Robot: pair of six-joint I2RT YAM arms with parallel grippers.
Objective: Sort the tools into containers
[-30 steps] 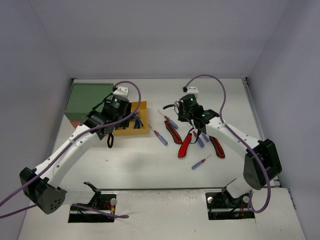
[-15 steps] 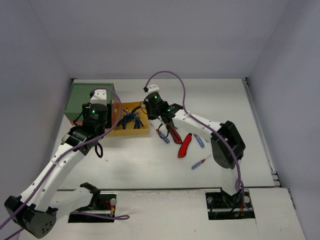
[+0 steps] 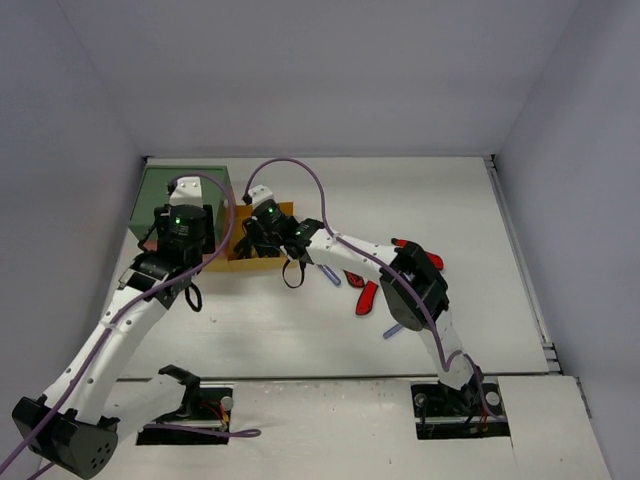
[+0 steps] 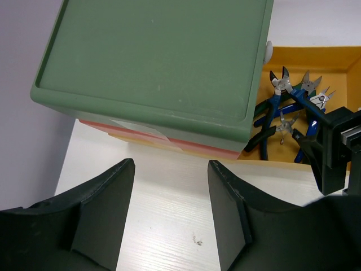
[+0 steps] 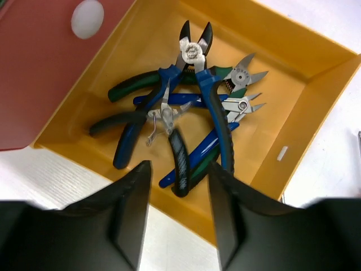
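Observation:
The cabinet has a green top (image 3: 165, 190) (image 4: 158, 56), an orange-red middle drawer (image 5: 39, 73) and a pulled-out yellow bottom drawer (image 3: 284, 211) (image 5: 316, 96). Several blue-, green- and black-handled pliers (image 5: 197, 96) (image 4: 293, 107) lie in the yellow drawer. My right gripper (image 3: 260, 240) (image 5: 179, 176) is open just above the drawer's near wall. A blurred black-handled pliers (image 5: 179, 155) sits below its jaws. My left gripper (image 3: 178, 240) (image 4: 171, 169) is open and empty over bare table in front of the cabinet. Red utility knives (image 3: 367, 297) and small screwdrivers (image 3: 330, 276) lie on the table.
The right arm stretches across the table's middle from its base to the drawer, over part of the tool pile. Another red knife (image 3: 414, 249) shows behind its elbow. A screwdriver (image 3: 393, 329) lies nearer the front. Grey walls enclose the table on three sides.
My right gripper swung left from the tool pile to the yellow drawer. My left gripper moved left off the drawer to the front of the green cabinet.

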